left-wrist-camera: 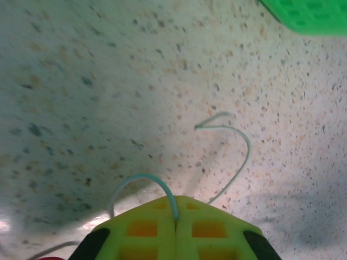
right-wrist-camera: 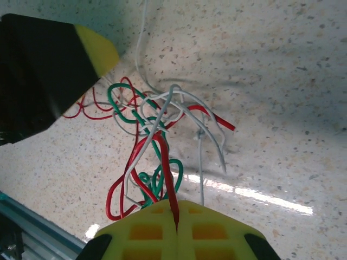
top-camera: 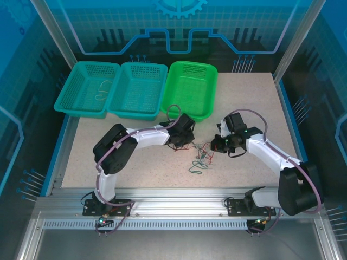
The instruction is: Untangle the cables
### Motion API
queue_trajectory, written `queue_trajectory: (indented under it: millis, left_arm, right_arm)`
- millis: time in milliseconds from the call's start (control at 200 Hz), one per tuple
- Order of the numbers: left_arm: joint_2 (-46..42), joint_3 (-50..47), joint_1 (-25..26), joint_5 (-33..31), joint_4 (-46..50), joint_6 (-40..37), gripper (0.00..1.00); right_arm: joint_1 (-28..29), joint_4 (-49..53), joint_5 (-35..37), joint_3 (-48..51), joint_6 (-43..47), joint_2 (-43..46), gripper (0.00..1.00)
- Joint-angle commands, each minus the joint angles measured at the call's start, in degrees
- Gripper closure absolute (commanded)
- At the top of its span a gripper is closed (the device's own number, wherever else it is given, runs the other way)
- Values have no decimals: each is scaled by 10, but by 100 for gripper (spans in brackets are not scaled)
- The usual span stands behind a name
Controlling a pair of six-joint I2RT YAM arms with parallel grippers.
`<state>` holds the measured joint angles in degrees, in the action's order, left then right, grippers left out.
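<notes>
The cables [top-camera: 201, 154] lie as a small tangle of red, green and whitish loops on the table between my two grippers. My left gripper [top-camera: 183, 142] is at the tangle's left side. Its yellow jaws [left-wrist-camera: 176, 216] are shut on a whitish cable [left-wrist-camera: 142, 179] that arches up from them, and the cable's free end [left-wrist-camera: 238, 141] curls over the tabletop. My right gripper [top-camera: 216, 145] stands on the tangle's right. Here the jaws [right-wrist-camera: 177, 208] are shut on a red cable [right-wrist-camera: 168, 173] that runs into the knot of cables [right-wrist-camera: 152, 124].
Three baskets stand at the back: two teal ones [top-camera: 70, 86] [top-camera: 138, 92] and a bright green one [top-camera: 190, 89]. A whitish cable [top-camera: 102, 89] lies in the left teal basket. A loose green loop [top-camera: 195, 169] lies just in front of the tangle.
</notes>
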<state>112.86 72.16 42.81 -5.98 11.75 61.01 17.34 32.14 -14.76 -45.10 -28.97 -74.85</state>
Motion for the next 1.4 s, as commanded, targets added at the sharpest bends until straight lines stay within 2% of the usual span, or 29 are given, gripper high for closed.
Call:
queue_trajectory:
  millis: [0, 230, 515, 685, 850, 975, 1151, 1396]
  left_arm:
    - [-69, -19, -30, -13, 20, -28, 100]
    - [-206, -87, -101, -22, 78, -66, 100]
    - [-359, -124, -166, -45, 143, -95, 100]
    - [-414, -83, -208, -51, 199, -135, 100]
    - [-467, -50, -275, -52, 244, -167, 100]
    - [-503, -16, -320, -38, 263, -183, 100]
    - [-510, 79, -368, -31, 305, -224, 100]
    - [-487, 178, -443, 10, 315, -246, 100]
  right_arm:
    - [-13, 21, 72, 5, -27, 20, 100]
    - [-105, 24, 146, 54, -67, 68, 100]
    - [-138, 58, 231, 63, -97, 65, 100]
    - [-143, 61, 246, 65, -117, 57, 100]
    - [-150, 66, 277, 66, -135, 57, 100]
    - [-154, 61, 268, 61, -135, 52, 100]
    - [-159, 57, 262, 61, -132, 40, 100]
    - [-182, 39, 227, 73, -145, 17, 100]
